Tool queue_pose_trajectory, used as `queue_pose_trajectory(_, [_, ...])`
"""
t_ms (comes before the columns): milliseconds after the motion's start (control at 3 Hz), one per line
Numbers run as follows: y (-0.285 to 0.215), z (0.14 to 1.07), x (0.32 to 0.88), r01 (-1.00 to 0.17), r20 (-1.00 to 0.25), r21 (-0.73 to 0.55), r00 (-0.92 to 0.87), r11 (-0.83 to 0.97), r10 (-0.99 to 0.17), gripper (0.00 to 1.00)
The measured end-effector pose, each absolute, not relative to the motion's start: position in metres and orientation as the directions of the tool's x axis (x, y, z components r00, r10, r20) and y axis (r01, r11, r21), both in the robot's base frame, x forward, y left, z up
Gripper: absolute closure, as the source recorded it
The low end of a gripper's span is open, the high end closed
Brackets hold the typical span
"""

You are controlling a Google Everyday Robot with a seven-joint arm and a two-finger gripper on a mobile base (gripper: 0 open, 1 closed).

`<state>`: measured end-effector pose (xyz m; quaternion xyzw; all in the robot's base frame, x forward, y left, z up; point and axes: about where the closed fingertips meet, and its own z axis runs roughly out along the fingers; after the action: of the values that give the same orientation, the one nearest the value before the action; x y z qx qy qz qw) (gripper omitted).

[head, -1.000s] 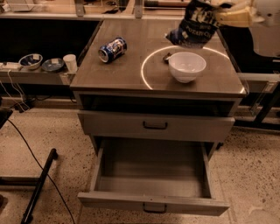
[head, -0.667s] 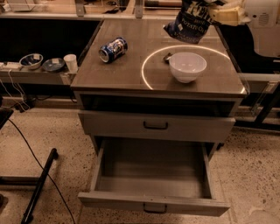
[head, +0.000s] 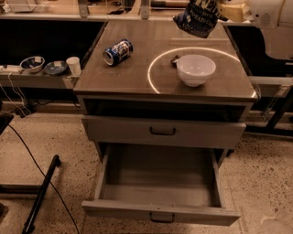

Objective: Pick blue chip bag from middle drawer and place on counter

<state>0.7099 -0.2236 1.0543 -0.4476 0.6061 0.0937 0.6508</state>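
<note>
The blue chip bag (head: pixel 198 18) hangs in the air above the far right part of the counter (head: pixel 123 75), clear of its surface. My gripper (head: pixel 225 11) is at the top right, shut on the bag's right side, with the white arm behind it. The middle drawer (head: pixel 158 210) is pulled fully open at the bottom of the cabinet, and its inside is bare.
A white bowl (head: pixel 196 69) sits inside the bright circle, with a small dark object (head: pixel 175 60) beside it. A blue-and-white can (head: pixel 117 51) lies on the counter's left. The drawer above (head: pixel 162 131) is shut. A side shelf (head: pixel 36 78) at left holds bowls and a cup. A black bar (head: pixel 41 192) lies on the floor.
The gripper has moved the blue chip bag a little further back over the counter. Nothing else has moved.
</note>
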Motion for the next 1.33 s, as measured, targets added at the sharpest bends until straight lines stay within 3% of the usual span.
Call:
queue_pose_trajectory(333, [-0.219, 1.054, 0.722, -0.663, -0.860, -0.489, 0.260, 0.567, -0.439, 1.00])
queue_pose_trajectory(1000, [-0.243, 1.067, 0.800, -0.522, -0.792, -0.608, 0.337, 0.599, -0.510, 1.00])
queue_pose_trajectory(1333, [-0.269, 1.065, 0.828, -0.430, -0.755, -0.655, 0.345, 0.621, -0.558, 0.82])
